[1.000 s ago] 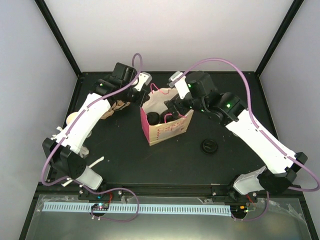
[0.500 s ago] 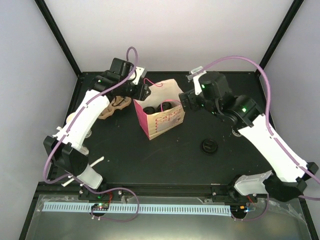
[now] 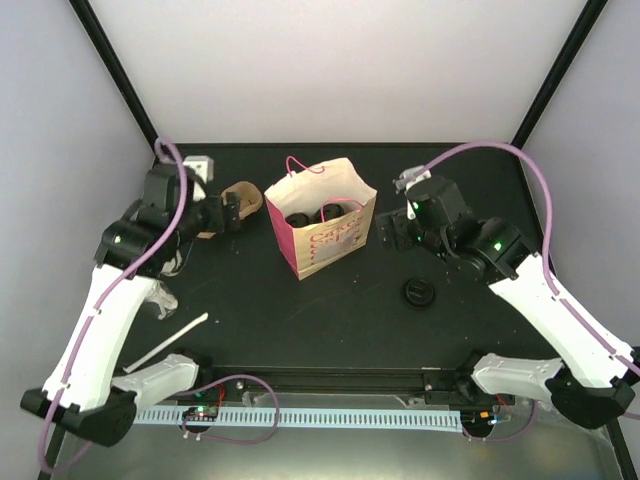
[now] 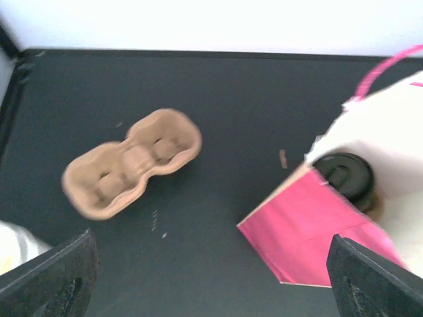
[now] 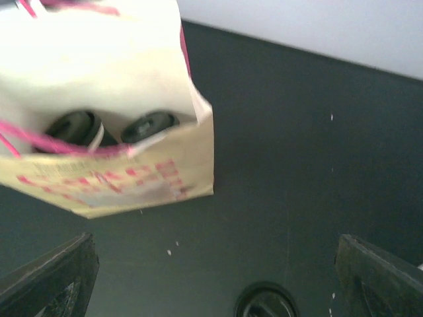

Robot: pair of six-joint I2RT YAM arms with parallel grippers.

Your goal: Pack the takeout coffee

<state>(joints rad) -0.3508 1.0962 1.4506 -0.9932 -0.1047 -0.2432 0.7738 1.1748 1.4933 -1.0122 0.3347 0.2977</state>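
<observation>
Two black-lidded cups (image 5: 78,127) sit inside one bag (image 3: 330,238), one tray (image 4: 132,162) nearby.

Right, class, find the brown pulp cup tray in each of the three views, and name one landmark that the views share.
Top external: the pulp tray lies left of centre, just left of the paper bag.
Left wrist: it lies flat, left of centre, apart from the bag at the right.
Right wrist: it is not in this view.
Shared landmark: the paper bag, which sits upper left in the right wrist view.
</observation>
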